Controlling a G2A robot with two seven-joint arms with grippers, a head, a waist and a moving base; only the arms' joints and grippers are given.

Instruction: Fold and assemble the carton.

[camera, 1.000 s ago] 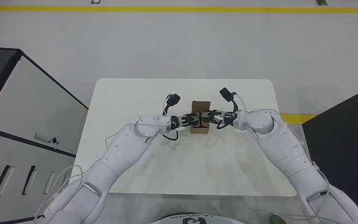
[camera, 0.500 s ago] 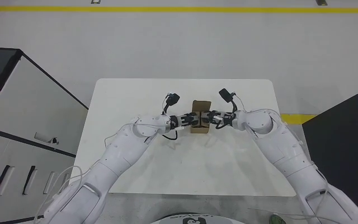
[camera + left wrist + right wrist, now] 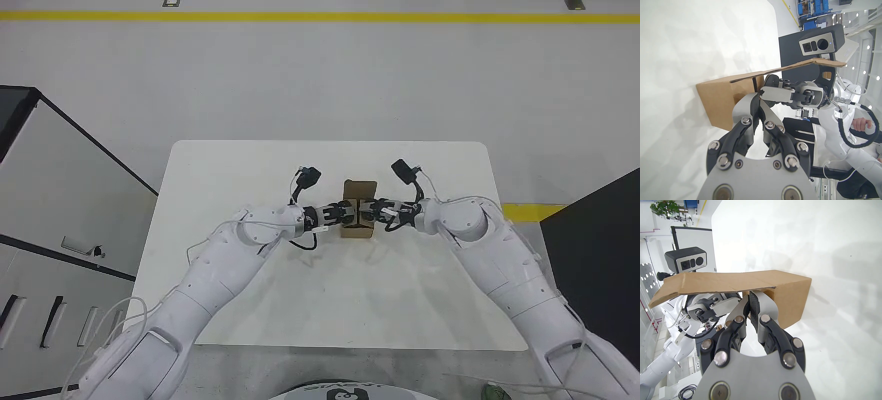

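Note:
A small brown carton (image 3: 358, 190) stands on the white table (image 3: 250, 300) near its middle, with a long lid flap sticking out from the top edge of its open face. My left gripper (image 3: 345, 213) is at the carton's left side and my right gripper (image 3: 371, 212) at its right side, the two almost meeting. In the left wrist view the left gripper (image 3: 758, 100) is shut at the edge of the carton (image 3: 715, 94), with the right gripper (image 3: 762, 92) just beyond it. In the right wrist view the right gripper (image 3: 752, 298) is shut at the open face under the flap of the carton (image 3: 789, 294).
A light grey cabinet (image 3: 50, 200) stands beside the table's left edge and a black panel (image 3: 600, 230) beside its right edge. Bare white tabletop lies all around the carton, with wide room toward the front edge.
The right arm has hardly moved. The carton and the left gripper stay where they were.

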